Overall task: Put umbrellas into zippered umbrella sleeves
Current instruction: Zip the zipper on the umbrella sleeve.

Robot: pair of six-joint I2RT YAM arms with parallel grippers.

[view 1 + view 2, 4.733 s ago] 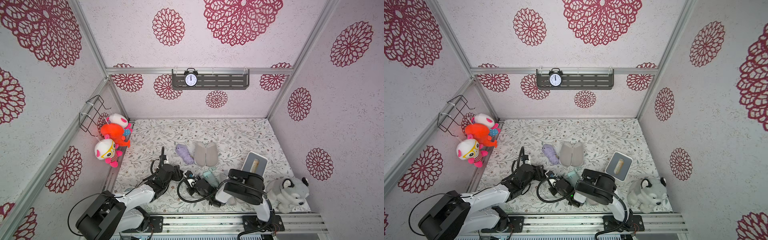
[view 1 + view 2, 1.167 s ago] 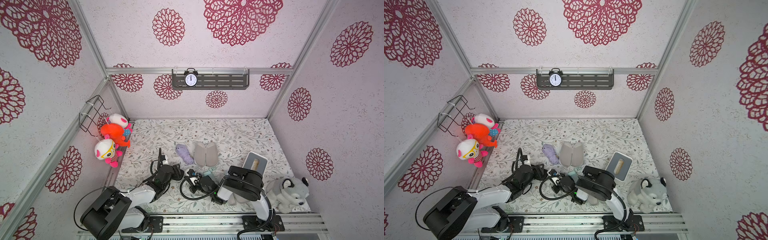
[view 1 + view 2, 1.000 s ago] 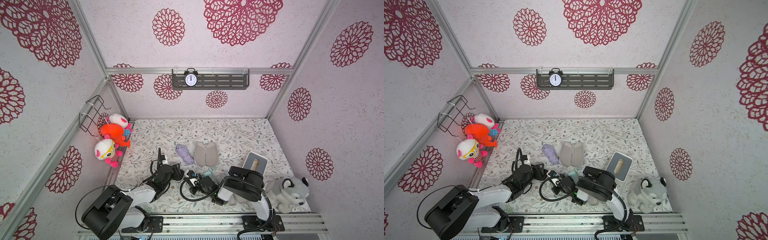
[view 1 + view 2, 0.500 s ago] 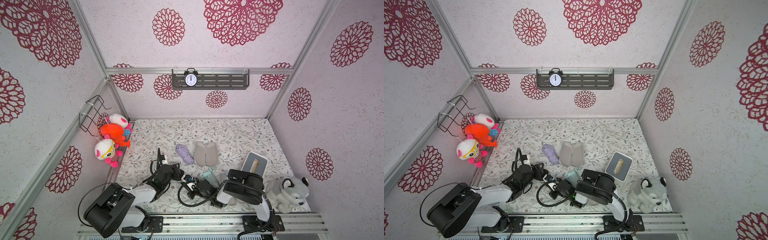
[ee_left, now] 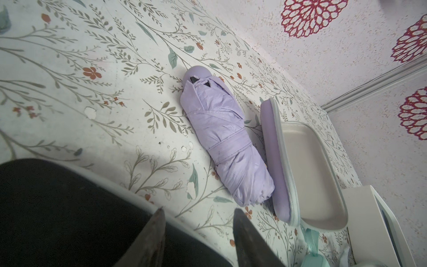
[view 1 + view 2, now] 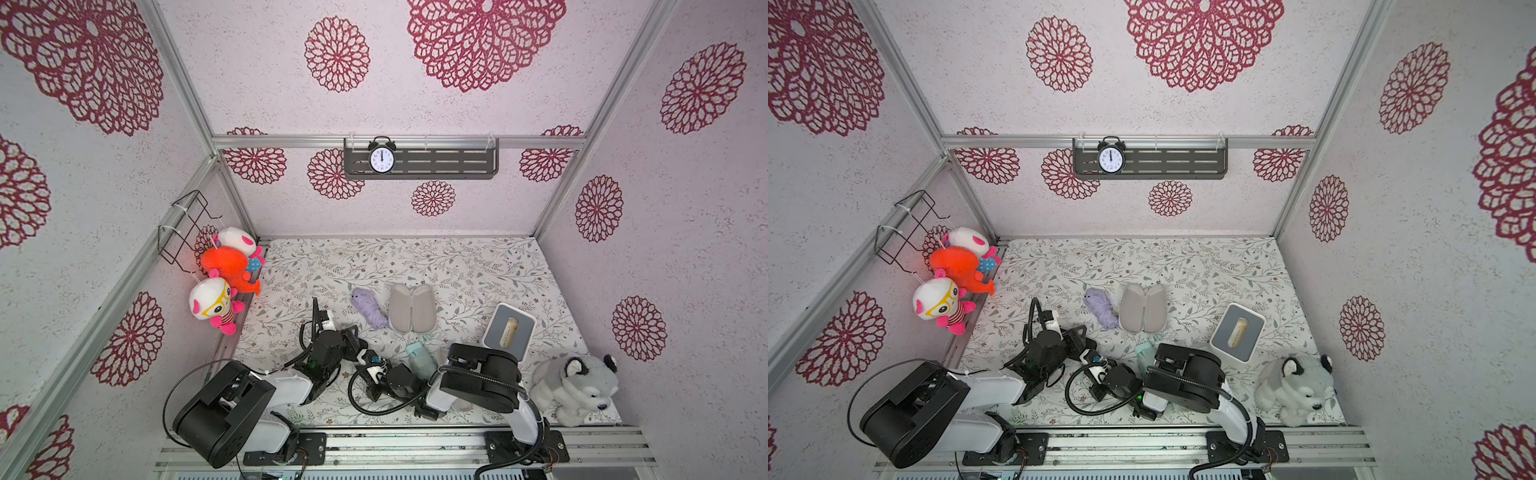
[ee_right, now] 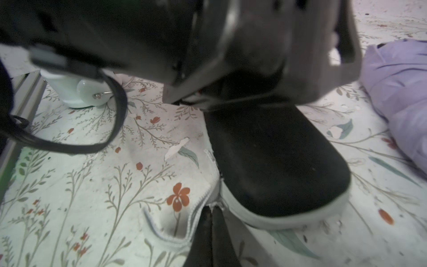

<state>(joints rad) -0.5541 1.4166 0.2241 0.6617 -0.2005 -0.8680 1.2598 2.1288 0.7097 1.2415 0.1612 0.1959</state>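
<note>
A black sleeve (image 7: 277,161) with a pale rim lies flat between my two grippers. My right gripper (image 7: 211,209) is shut on its zipper at the near end, where loose zip tape (image 7: 161,231) curls on the table. My left gripper (image 5: 197,211) stands over the sleeve's far end (image 5: 69,208), jaws apart, one finger above the black shell and the other above the table. Beyond it lie the lilac umbrella (image 5: 221,143) and, beside it, the open lilac sleeve (image 5: 307,175). In a top view my right arm partly hides the mint green umbrella (image 6: 417,359).
A white box with a grey top (image 6: 509,330) stands at the right, and a grey plush husky (image 6: 577,384) sits in the near right corner. Plush toys (image 6: 224,286) hang on the left wall. My right arm's cable (image 6: 374,405) loops over the near table.
My right gripper has drawn a little toward the near left with the zipper. My left gripper's jaws have narrowed over the black sleeve.
</note>
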